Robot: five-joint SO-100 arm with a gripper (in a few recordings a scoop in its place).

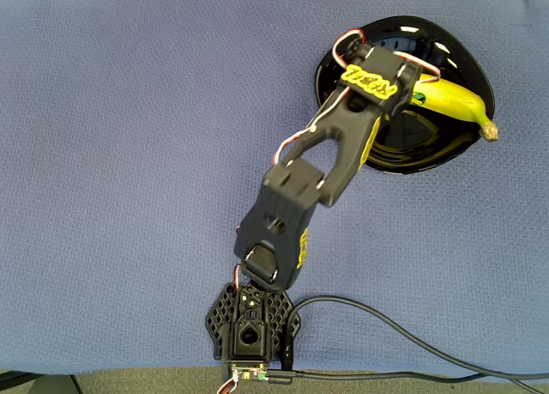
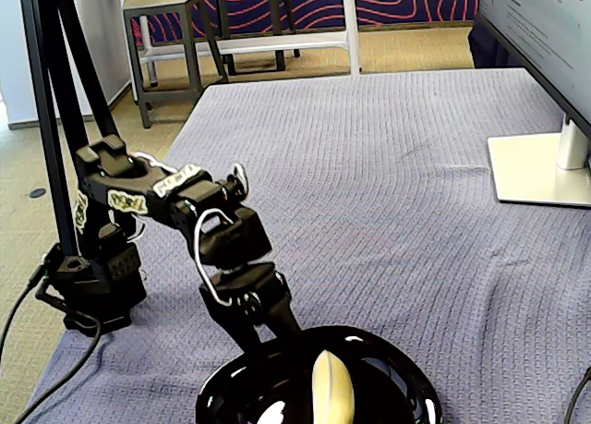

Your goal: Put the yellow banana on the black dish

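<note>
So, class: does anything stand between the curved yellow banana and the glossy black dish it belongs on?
Nothing visible does. The curved yellow banana already lies on the glossy black dish, its stem tip poking past the rim. The black gripper is over the dish beside it; its jaws are hidden.

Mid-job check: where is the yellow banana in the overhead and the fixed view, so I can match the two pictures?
Overhead view: the yellow banana lies upper right, on the right half of the black dish, stem tip over the right rim, its left end hidden under the gripper.
Fixed view: the banana sits bottom centre, seen end-on, inside the dish.
Shared landmark: the glossy black dish, with the arm reaching over it.
</note>
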